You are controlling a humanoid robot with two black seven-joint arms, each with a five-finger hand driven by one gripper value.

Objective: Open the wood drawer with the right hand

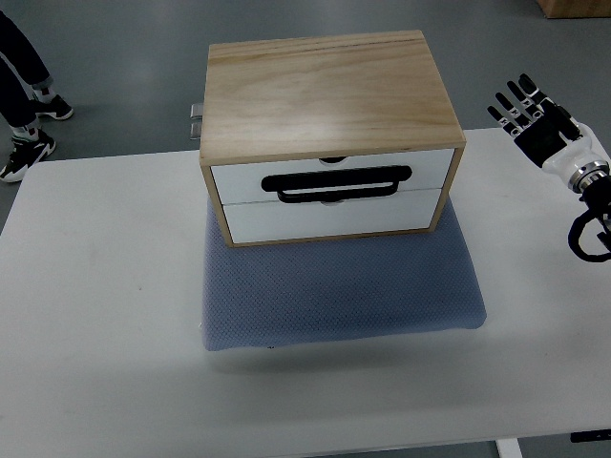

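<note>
A light wood drawer box (329,91) stands on a blue-grey mat (344,286) in the middle of the white table (95,315). It has two white drawer fronts, both closed. A black loop handle (338,183) sits on the upper drawer front (239,179), hanging over the seam with the lower one. My right hand (531,116) hovers at the far right, level with the box top and well clear of it, fingers straight and spread, holding nothing. The left arm is not visible.
A person's legs and sneakers (27,134) stand on the floor at the top left, beyond the table edge. A cardboard box corner (573,8) shows at the top right. A metal bracket (196,119) sticks out behind the box's left side.
</note>
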